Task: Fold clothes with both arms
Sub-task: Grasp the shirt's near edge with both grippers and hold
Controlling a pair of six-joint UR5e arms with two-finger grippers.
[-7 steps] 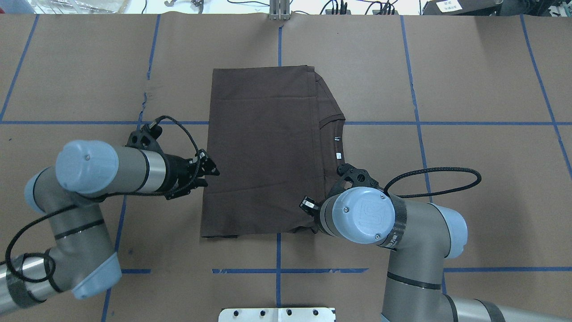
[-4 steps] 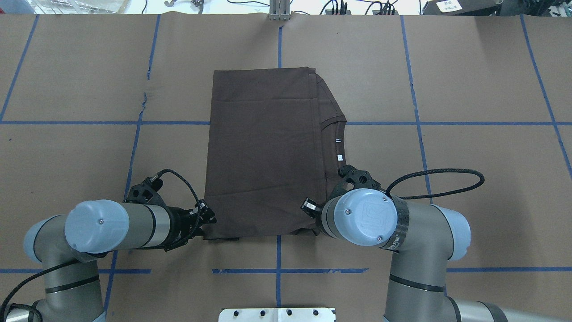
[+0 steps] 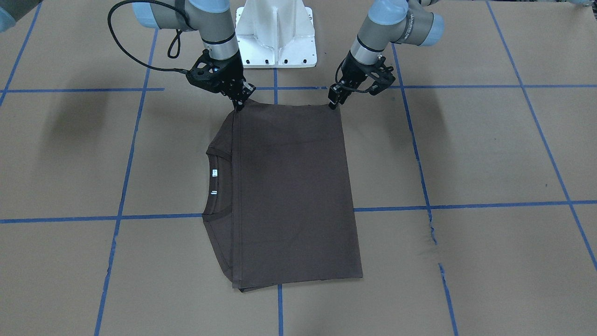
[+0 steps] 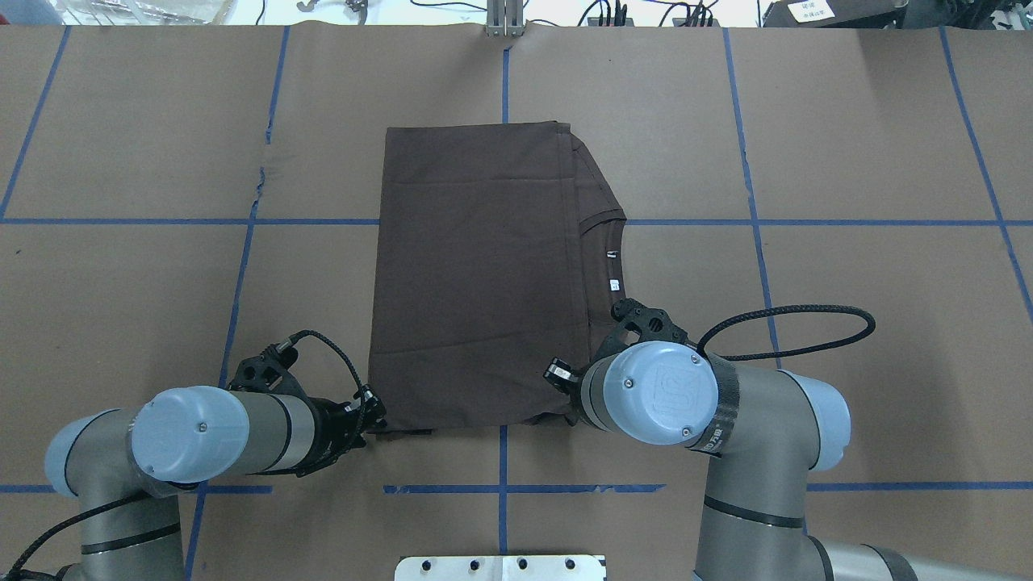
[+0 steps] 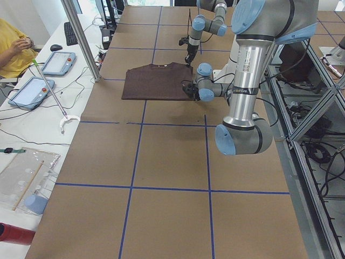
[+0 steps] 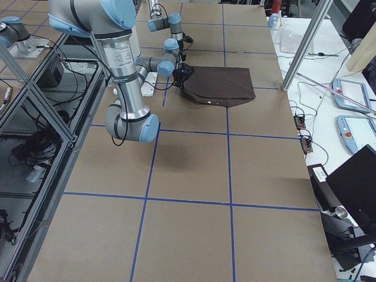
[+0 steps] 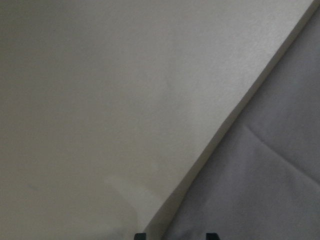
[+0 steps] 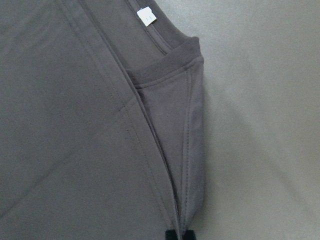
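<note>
So in the last second the left arm (image 4: 202, 436) swings back from halfway along the dark brown T-shirt (image 4: 476, 274) to its near-left corner. The right arm (image 4: 686, 395) hasn't budged from the near-right corner. That puts a claw on each near corner, so my guess is they're lining up to lift that edge and fold it away from the robot.

The shirt lies flat mid-table (image 4: 847, 145), already folded into a long rectangle, with the collar (image 4: 604, 219) sticking out on the robot's right.

The left claw (image 4: 373, 420) is right at the corner. Its wrist cam shows the tips spread apart with the shirt's edge running in between, so nothing's pinched yet. The right claw (image 3: 239, 103) has its tips nearly together on the folded side edge and looks clamped on the cloth.
</note>
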